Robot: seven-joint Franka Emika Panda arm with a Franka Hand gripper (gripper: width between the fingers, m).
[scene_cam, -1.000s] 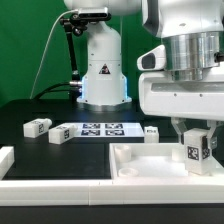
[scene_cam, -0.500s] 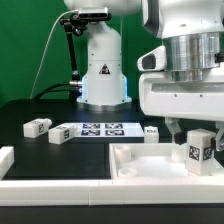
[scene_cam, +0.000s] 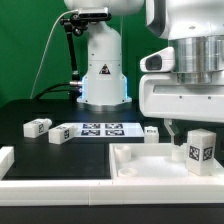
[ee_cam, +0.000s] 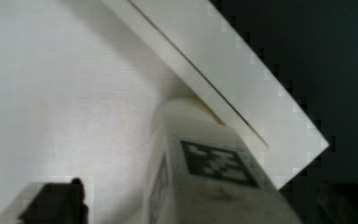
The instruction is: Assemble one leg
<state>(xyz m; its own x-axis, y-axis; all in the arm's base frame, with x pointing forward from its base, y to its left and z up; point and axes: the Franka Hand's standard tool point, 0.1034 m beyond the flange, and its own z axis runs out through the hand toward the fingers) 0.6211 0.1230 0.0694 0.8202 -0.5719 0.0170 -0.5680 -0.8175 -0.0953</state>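
Observation:
A leg, a small white block with a tag facing the camera, stands upright in the right corner of the large white tray-like piece. My gripper hangs just above it, with one dark finger showing beside the leg's top. In the wrist view the leg sits between the jaws of my gripper. The dark finger stands clearly apart from it, so the jaws are open. Three more legs lie on the black table.
The marker board lies flat in the middle of the table, in front of the arm's base. Another white part sits at the exterior view's left edge. The tray-like piece's raised rim runs beside the leg.
My gripper has opened around the leg. The leg stays standing in the corner of the tray-like piece.

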